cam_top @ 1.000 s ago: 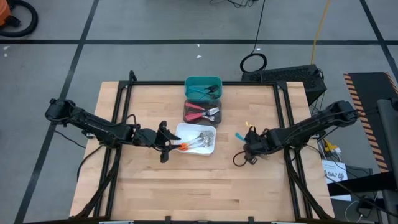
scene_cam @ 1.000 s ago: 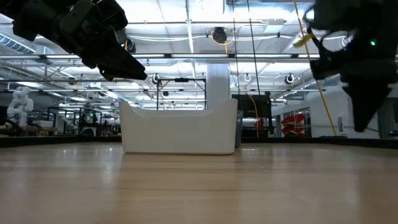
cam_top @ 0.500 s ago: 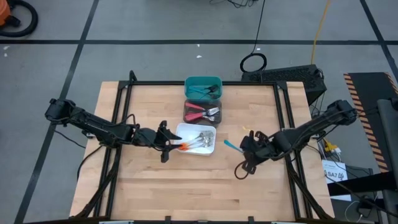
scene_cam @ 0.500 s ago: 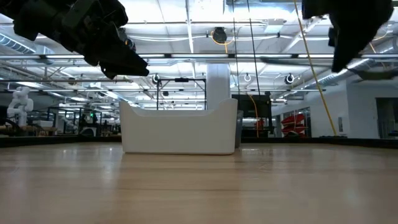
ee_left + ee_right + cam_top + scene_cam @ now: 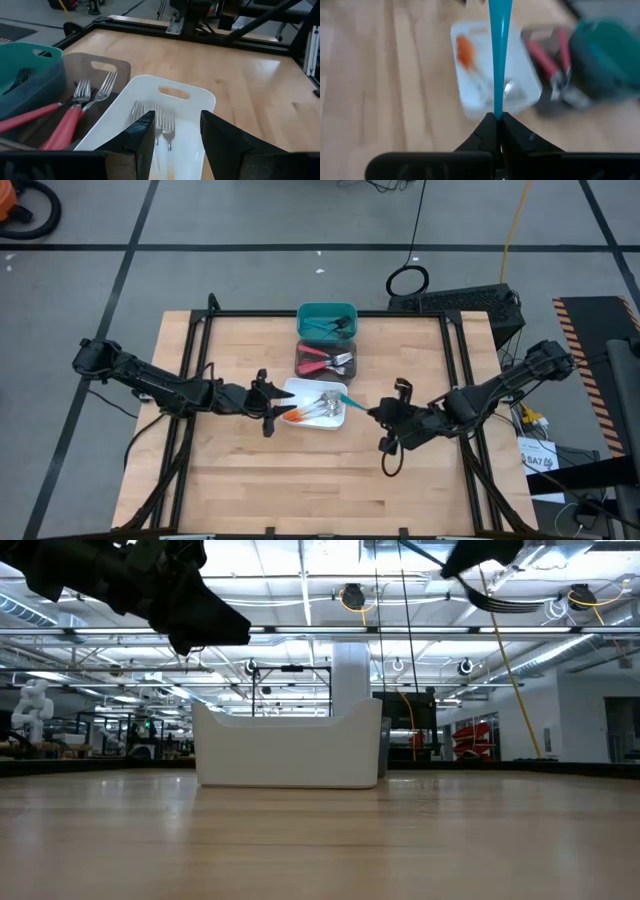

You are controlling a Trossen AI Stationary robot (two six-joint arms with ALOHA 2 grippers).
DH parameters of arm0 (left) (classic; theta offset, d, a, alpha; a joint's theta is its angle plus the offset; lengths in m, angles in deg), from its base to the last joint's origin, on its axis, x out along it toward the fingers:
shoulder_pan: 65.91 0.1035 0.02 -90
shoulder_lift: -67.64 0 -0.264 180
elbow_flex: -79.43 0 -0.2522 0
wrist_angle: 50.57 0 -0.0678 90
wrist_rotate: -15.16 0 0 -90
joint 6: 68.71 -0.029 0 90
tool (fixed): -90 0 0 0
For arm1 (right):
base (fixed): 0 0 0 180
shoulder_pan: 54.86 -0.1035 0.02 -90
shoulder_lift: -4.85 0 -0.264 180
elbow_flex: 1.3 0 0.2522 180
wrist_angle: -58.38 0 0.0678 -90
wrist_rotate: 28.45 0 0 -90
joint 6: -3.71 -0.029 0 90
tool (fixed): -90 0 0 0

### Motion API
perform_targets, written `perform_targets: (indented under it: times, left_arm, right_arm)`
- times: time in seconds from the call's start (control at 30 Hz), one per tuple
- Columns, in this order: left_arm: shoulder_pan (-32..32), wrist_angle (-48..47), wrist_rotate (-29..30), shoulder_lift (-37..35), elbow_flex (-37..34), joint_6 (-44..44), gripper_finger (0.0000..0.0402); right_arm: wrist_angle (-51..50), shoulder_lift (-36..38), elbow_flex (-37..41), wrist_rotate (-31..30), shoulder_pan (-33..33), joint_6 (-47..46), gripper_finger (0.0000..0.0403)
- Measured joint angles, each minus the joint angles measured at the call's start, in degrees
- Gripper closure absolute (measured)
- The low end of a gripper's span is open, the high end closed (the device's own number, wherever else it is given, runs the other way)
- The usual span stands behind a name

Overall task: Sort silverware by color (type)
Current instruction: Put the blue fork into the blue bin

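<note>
My right gripper (image 5: 377,412) hovers just right of the white bin (image 5: 330,420) and is shut on a blue-handled fork (image 5: 354,402). The fork's handle sticks out over the bin's right edge. My left gripper (image 5: 272,406) is open at the bin's left end, above the orange-handled forks (image 5: 296,415) that lie in the bin. In the left wrist view its fingers frame those forks' silver heads (image 5: 162,122). Red-handled forks (image 5: 318,361) lie in the dark bin (image 5: 305,352). Blue ones lie in the teal bin (image 5: 312,313). My right gripper pinches the blue fork's handle (image 5: 497,107) between its two fingers at the handle's narrow end. The fork's head shows below the fingers in the low view. The handle points away from the fingers toward the table's left and far side, roughly level. The fork is lifted clear of the table.
The three bins stand in a row from the table's far edge toward its middle: teal, dark, white. In the low view only the white bin (image 5: 288,745) and a strip of a darker bin behind it show on the table. Bare wood lies near, left and right of the bins. A black frame rail (image 5: 330,314) borders the table.
My right gripper has carried the blue fork toward the table's left, from the right half to the white bin's right edge. It has risen in the low view. The fork's handle has stayed pointing left and far. My left gripper has kept its place at the bin.
</note>
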Motion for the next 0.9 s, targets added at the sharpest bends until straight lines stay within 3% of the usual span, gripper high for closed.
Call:
perform_targets:
  times: [0.1,0.47,0.9]
  left_arm:
    - [0.00,1.71,0.00,0.00,0.00,0.00,0.0245]
    - [0.00,2.89,0.20,0.00,0.00,-2.74,0.0245]
    - [0.00,2.85,0.20,0.00,0.00,-10.11,0.0245]
  right_arm:
    - [4.30,-0.42,-0.02,-3.51,0.83,5.33,0.0400]
    - [13.43,-0.35,-0.02,-4.45,7.69,19.94,0.0399]
    - [20.48,-0.35,-0.02,5.99,19.94,33.49,0.0396]
